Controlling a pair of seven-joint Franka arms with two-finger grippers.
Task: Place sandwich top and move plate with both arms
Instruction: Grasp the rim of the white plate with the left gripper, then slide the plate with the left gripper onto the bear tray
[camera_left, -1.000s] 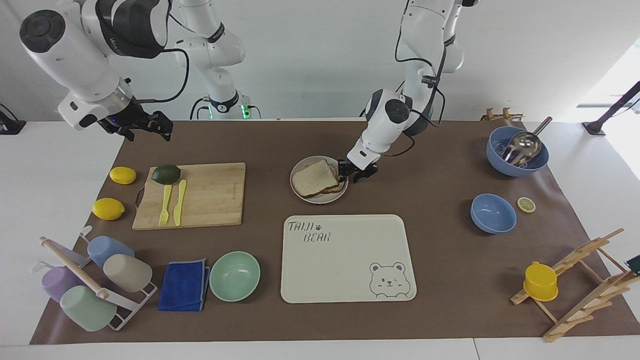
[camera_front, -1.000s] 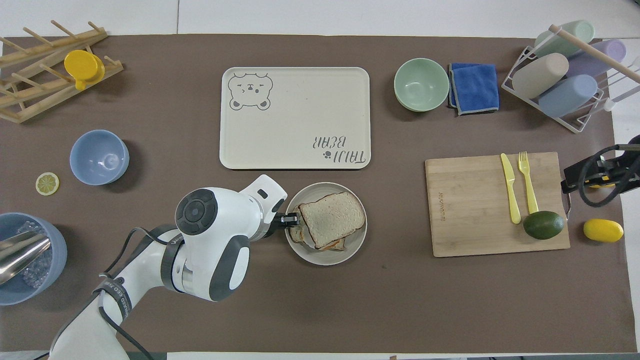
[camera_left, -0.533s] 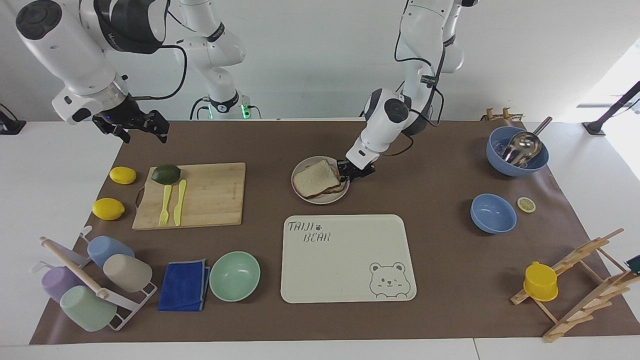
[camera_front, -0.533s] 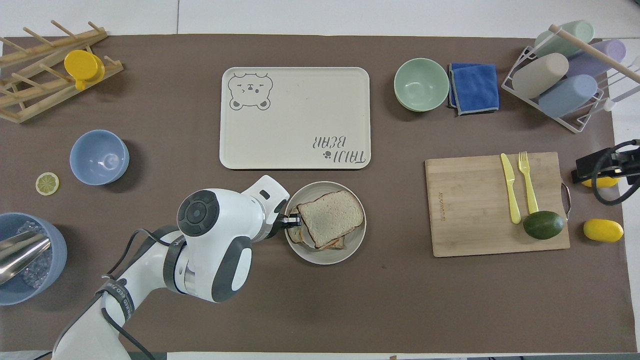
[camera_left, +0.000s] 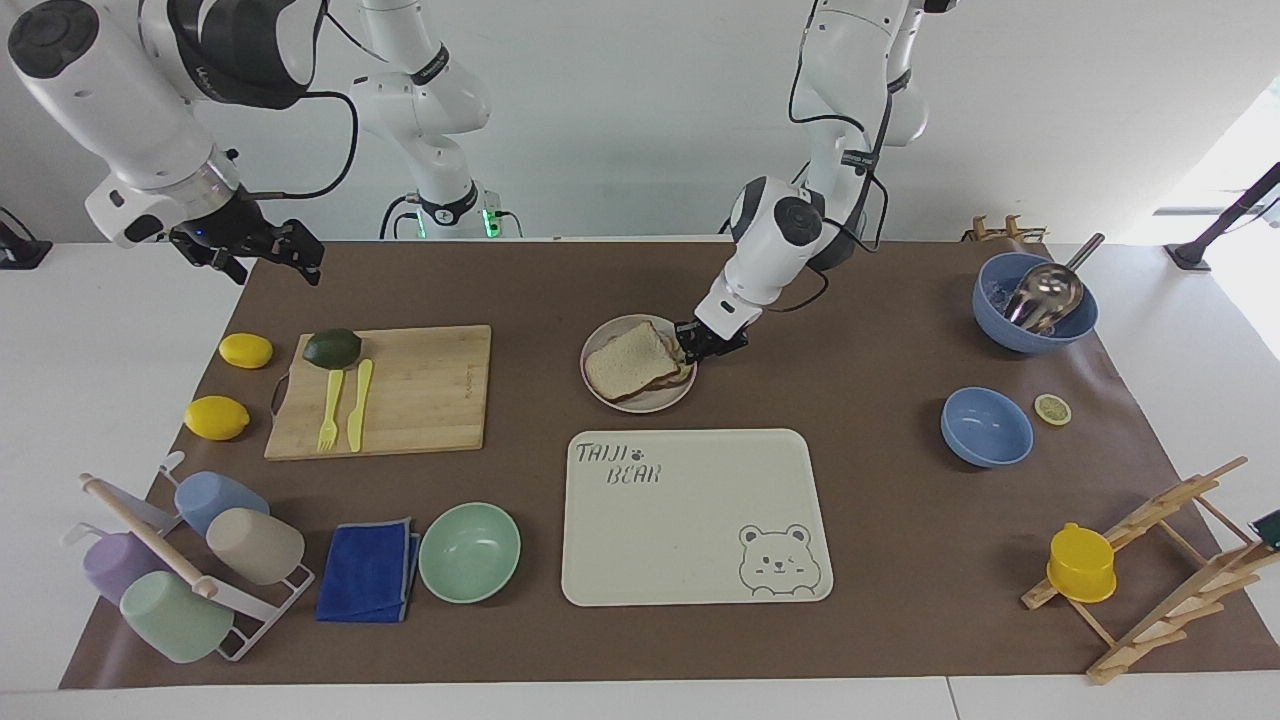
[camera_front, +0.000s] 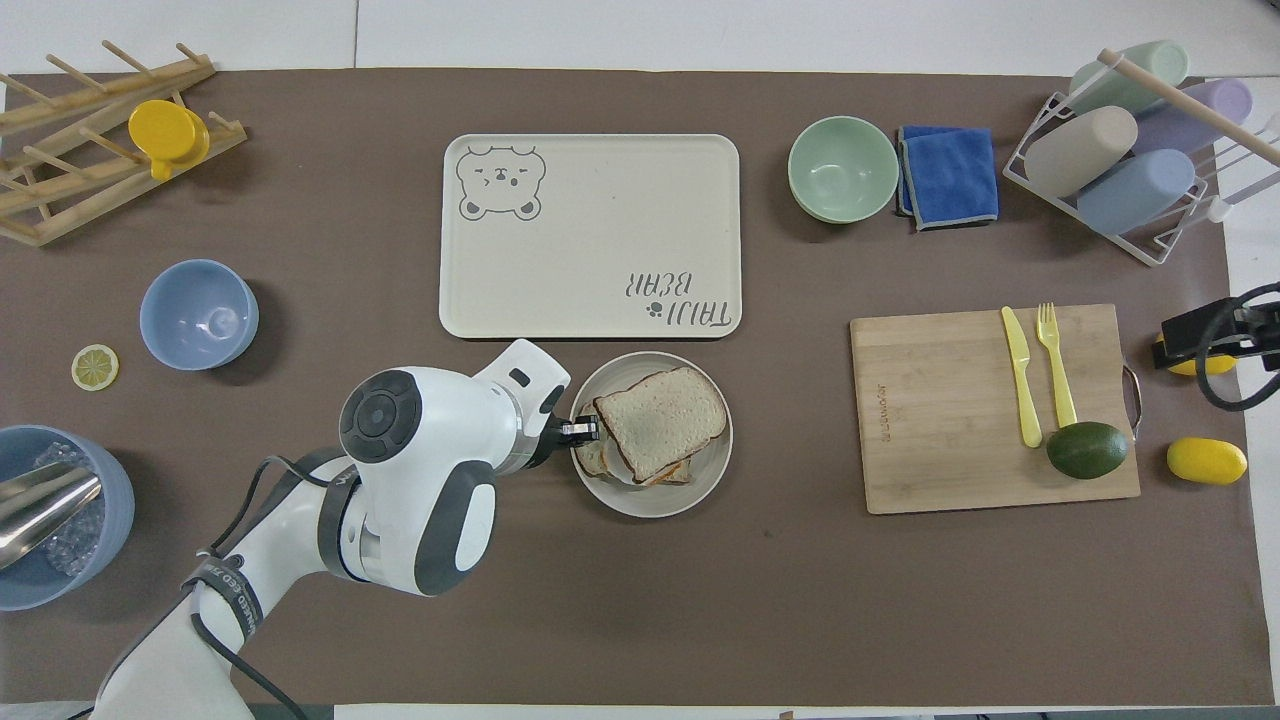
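The sandwich top (camera_left: 625, 360) lies on a stack of toast on the round beige plate (camera_left: 640, 402), which is nearer to the robots than the tray. The slice (camera_front: 660, 420) and the plate (camera_front: 650, 505) also show in the overhead view. My left gripper (camera_left: 688, 342) is low and shut on the plate's rim on the side toward the left arm's end; the overhead view shows it too (camera_front: 585, 430). My right gripper (camera_left: 262, 250) is raised and empty, fingers apart, over the mat's edge at the right arm's end. In the overhead view it (camera_front: 1200, 335) is above a lemon.
The cream bear tray (camera_left: 690, 580) lies just past the plate, farther from the robots. A cutting board (camera_left: 430, 400) with yellow cutlery and an avocado, two lemons (camera_left: 215, 417), a mint bowl (camera_left: 470, 550), blue bowls (camera_left: 985, 427), a blue cloth and racks stand around.
The plate with the sandwich has shifted a little toward the tray in my left gripper's hold. My right gripper has drawn back toward the right arm's end of the table.
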